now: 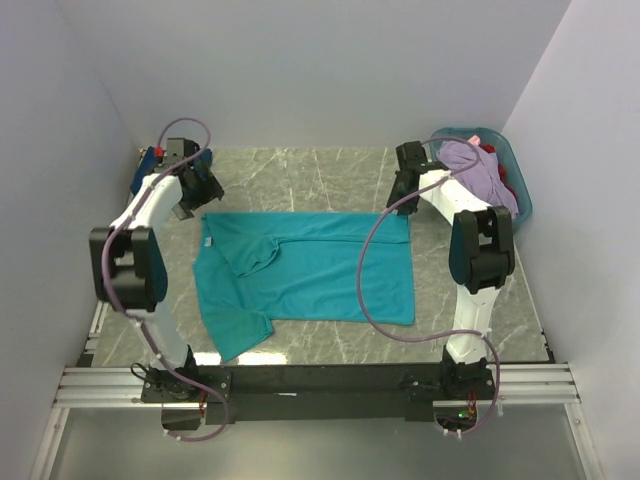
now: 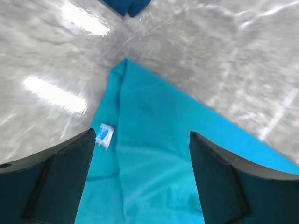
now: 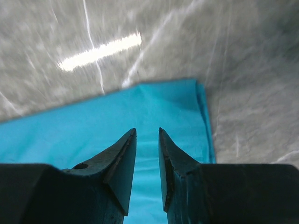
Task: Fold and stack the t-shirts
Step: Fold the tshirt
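A teal t-shirt (image 1: 310,265) lies spread flat on the marble table, one sleeve folded in and another sticking out at the near left. My left gripper (image 1: 203,190) hovers over its far left corner with the jaws wide open and nothing between them (image 2: 141,132); a small white-blue label (image 2: 104,135) shows by the left finger. My right gripper (image 1: 403,190) is above the shirt's far right corner (image 3: 187,93), jaws a narrow gap apart and empty (image 3: 147,129). A lavender t-shirt (image 1: 468,162) and a red one (image 1: 505,182) lie in the basket. A navy cloth (image 1: 146,170) sits at the back left.
The teal-blue plastic laundry basket (image 1: 515,200) stands in the back right corner against the wall. White walls close in the table on the left, back and right. Purple cables loop off both arms, the right one hanging over the shirt (image 1: 365,290).
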Motion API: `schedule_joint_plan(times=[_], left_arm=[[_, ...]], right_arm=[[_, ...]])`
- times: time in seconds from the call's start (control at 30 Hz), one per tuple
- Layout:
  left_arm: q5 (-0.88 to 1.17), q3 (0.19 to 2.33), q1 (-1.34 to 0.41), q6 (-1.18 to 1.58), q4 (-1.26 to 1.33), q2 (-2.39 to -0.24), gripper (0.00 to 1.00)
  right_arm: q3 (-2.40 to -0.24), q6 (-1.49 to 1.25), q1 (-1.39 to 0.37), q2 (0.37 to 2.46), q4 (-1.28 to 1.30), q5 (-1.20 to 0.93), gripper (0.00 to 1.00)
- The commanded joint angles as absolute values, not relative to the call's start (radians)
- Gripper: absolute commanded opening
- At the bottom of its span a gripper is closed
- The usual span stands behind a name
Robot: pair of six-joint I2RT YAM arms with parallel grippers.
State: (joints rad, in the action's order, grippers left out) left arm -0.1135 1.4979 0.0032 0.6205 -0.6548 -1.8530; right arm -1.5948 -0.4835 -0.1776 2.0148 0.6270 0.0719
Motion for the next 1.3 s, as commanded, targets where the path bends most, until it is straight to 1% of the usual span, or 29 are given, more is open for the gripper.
schedule_joint_plan(times=[0.0,0.07,0.17,0.3,0.47,0.7,0.9,1.27], left_arm=[[-0.153,1.412,0.006,0.586,-0.635,-1.691,0.88],[-0.152,1.356,0.005,0.584,-0.612,-1.636,0.87],[-0.132,1.199,0.005,0.578,-0.575,-1.502,0.87],[-0.109,1.079,0.005,0.574,-0.535,-1.405,0.88],[-0.138,0.977,0.005,0.568,-0.492,-1.33,0.88],[-0.137,0.968,0.006,0.569,-0.46,-1.341,0.88],[-0.136,0.962,0.006,0.566,-0.459,-1.354,0.88],[-0.144,0.965,0.006,0.566,-0.463,-1.373,0.88]], right_arm=[[-1.578,-0.468,-0.184,2.006,0.677,0.121,0.33],[-1.569,-0.471,-0.184,2.011,0.67,0.115,0.33],[-1.588,-0.476,-0.189,2.037,0.689,0.1,0.33],[-1.611,-0.479,-0.202,2.086,0.706,0.112,0.33],[-1.628,-0.497,-0.209,2.128,0.713,0.103,0.33],[-1.709,-0.512,-0.216,2.203,0.762,0.124,0.33],[-1.839,-0.511,-0.209,2.278,0.824,0.156,0.32],[-2.092,-0.462,-0.164,2.405,0.878,0.091,0.32]])
